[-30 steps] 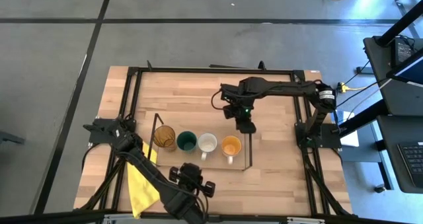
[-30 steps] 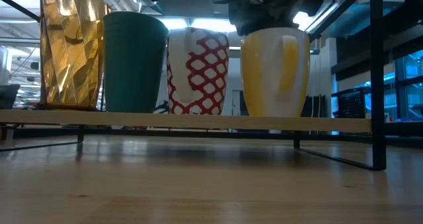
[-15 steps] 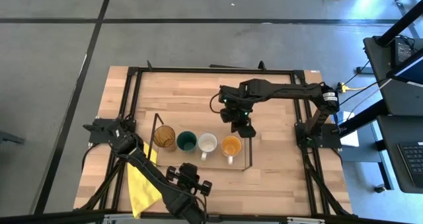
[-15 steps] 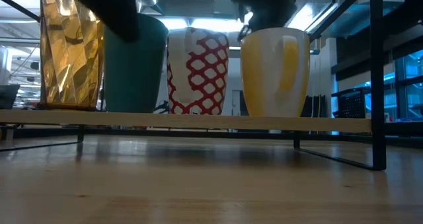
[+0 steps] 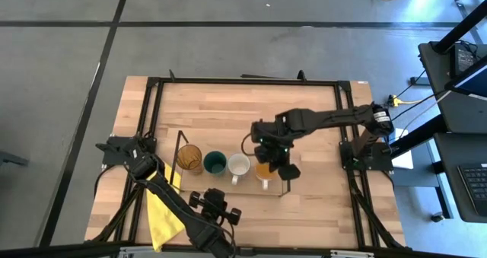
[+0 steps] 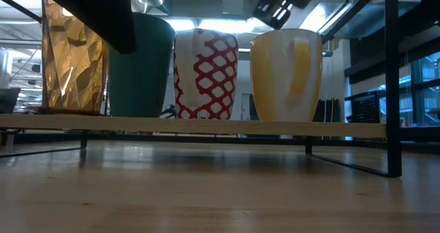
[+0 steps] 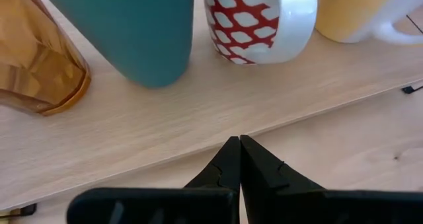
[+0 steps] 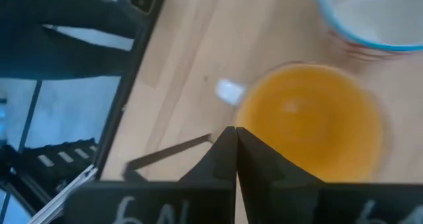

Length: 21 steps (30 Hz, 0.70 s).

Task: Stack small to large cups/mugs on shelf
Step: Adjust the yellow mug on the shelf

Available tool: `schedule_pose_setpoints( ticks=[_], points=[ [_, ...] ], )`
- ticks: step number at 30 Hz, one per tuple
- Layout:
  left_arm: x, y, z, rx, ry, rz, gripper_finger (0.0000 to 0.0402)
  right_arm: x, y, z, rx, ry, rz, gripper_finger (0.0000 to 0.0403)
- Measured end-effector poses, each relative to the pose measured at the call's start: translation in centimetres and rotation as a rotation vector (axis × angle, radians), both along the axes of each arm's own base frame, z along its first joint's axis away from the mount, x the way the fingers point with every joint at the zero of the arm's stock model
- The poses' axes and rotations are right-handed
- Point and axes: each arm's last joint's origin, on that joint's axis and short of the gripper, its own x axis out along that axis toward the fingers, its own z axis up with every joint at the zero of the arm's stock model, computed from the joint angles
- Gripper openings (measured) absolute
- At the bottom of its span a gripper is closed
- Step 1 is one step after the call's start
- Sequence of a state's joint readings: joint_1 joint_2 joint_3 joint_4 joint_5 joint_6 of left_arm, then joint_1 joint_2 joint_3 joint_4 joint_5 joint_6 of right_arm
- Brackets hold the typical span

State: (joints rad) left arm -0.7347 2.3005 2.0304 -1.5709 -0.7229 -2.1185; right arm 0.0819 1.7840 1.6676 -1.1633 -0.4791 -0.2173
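Observation:
Four vessels stand on their bases in a row on the light-wood shelf [image 5: 228, 186]: an amber tumbler [image 5: 189, 158], a dark green cup [image 5: 214, 162], a white mug with a red pattern [image 5: 239, 165] and an orange mug [image 5: 263, 169]. My right gripper [image 5: 283, 170] is shut and hangs just above the orange mug's rim [image 8: 310, 118], at its near right side; it shows over the mug in the low view [image 6: 275, 6]. My left gripper [image 7: 238, 151] is shut and empty near the table's near edge, in front of the shelf board [image 7: 165, 118].
Thin black wire frames stand at the shelf's two ends [image 5: 179, 155] [image 5: 289, 178]. A yellow cloth [image 5: 161, 212] lies at the table's near left. The table's black frame [image 5: 243, 81] runs around the wooden top.
My right gripper has moved from behind the shelf toward the table's near edge and now hangs over the orange mug. My left gripper has shifted slightly toward the table's left. The cups have stayed in place.

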Motion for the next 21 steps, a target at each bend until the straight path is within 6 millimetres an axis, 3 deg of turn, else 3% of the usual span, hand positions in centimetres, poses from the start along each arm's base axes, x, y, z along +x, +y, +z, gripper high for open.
schedule_pose_setpoints(
  ticks=[21],
  points=[
    [0.2,0.0,0.1,0.05,-0.046,-0.025,0.0,0.0,7.3,0.5,-0.005,-0.042,-0.127,0.0009]
  ],
)
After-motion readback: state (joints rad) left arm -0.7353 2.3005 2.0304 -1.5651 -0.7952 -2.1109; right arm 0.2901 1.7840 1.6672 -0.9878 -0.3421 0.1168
